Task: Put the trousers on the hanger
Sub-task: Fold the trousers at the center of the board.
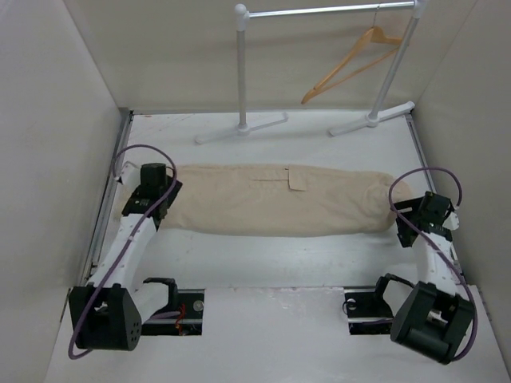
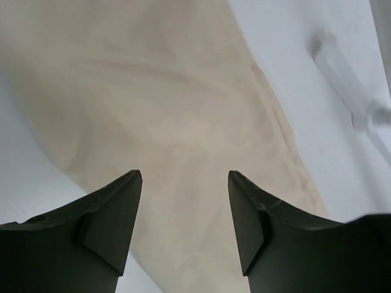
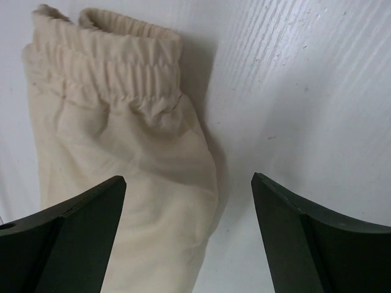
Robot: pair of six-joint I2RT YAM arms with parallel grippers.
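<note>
Lost the left end of the trousers (image 1: 271, 199) beneath the left gripper (image 1: 150, 190) in the top view. Saw the right end only in part, behind the right gripper (image 1: 421, 214). Could not make out the hook of the hanger (image 1: 351, 64), too small against the rail. Found the white rack (image 1: 243, 72) cut off at the far edge of that picture.

In the left wrist view, got only a stretch of cloth, cropped at the far and left edges, and a blurred foot of the white rack at the right.

In the right wrist view, lost the cloth below the gathered band at the near edge, and both fingers (image 3: 67, 238) past the near corners.
</note>
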